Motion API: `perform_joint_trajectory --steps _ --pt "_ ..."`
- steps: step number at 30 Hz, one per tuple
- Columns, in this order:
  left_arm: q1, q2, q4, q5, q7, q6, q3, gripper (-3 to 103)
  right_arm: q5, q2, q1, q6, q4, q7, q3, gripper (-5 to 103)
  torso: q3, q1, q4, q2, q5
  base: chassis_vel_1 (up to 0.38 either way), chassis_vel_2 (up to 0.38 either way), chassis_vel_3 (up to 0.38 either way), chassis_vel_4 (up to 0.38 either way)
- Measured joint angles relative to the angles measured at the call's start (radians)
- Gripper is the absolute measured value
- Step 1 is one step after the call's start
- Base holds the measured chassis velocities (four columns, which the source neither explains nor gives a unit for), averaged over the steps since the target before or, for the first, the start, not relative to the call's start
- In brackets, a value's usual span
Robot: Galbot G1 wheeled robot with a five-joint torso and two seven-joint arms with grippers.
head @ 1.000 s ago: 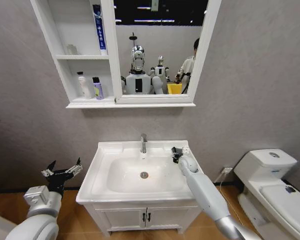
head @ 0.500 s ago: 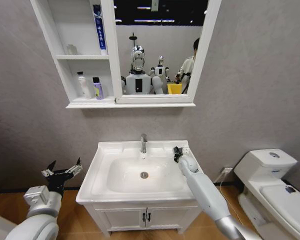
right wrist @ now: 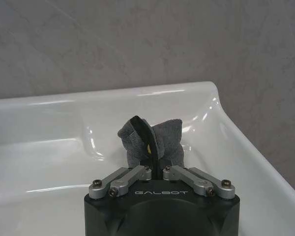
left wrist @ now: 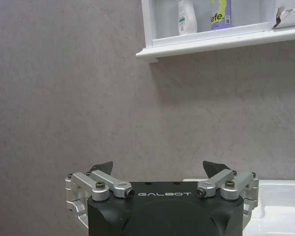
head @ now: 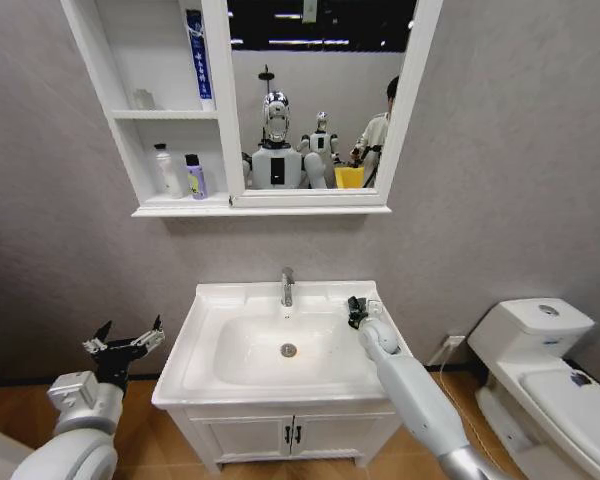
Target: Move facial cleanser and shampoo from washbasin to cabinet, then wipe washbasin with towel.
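Note:
The white washbasin [head: 195, 340] stands below me with its chrome tap [head: 287, 286] and drain [head: 288, 350]. My right gripper [head: 357, 311] rests at the basin's back right rim, shut on the dark grey towel [right wrist: 150, 140], which bunches up between the closed fingers [right wrist: 156, 167]. My left gripper [head: 127, 342] hangs open and idle left of the basin, its fingers spread [left wrist: 159, 167]. In the cabinet [head: 130, 150], a white bottle [head: 167, 172] and a purple bottle [head: 195, 177] stand on the lower shelf. A blue tube [head: 197, 55] stands on the shelf above. I cannot tell which is the cleanser or the shampoo.
A white-framed mirror [head: 320, 100] adjoins the cabinet. A white toilet [head: 540, 360] stands to the right of the basin. Beneath the basin is a low two-door vanity [head: 290, 435]. A grey wall backs everything.
My right gripper, still shut on the towel, has slid a little nearer along the basin's right rim. The left arm has not moved.

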Motion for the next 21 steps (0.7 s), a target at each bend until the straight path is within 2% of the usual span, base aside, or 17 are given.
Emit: perform_joint_trajectory --steps 7,11,17,21 --pt "0.000 0.000 0.000 0.000 0.000 0.000 0.000 100 0.106 -0.046 -0.030 -0.044 0.159 0.081 -0.102 5 0.000 0.000 0.0000 0.000 -0.0003 0.000 0.000 0.000 0.000" --pt "0.000 0.000 0.000 0.000 0.000 0.000 0.000 100 0.129 -0.035 -0.066 -0.067 0.199 0.133 -0.157 5 0.000 0.000 0.0001 0.000 -0.0002 0.000 0.000 0.000 0.000" --pt "0.000 0.000 0.000 0.000 0.000 0.000 0.000 100 0.135 0.001 -0.102 -0.085 0.183 0.176 -0.180 5 0.000 0.000 0.0003 0.000 -0.0001 0.000 0.000 0.000 0.000" --pt "0.000 0.000 0.000 0.000 0.000 0.000 0.000 100 0.137 -0.021 -0.117 -0.088 0.190 0.207 -0.187 5 0.000 0.000 0.0001 0.000 -0.0002 0.000 0.000 0.000 0.000"
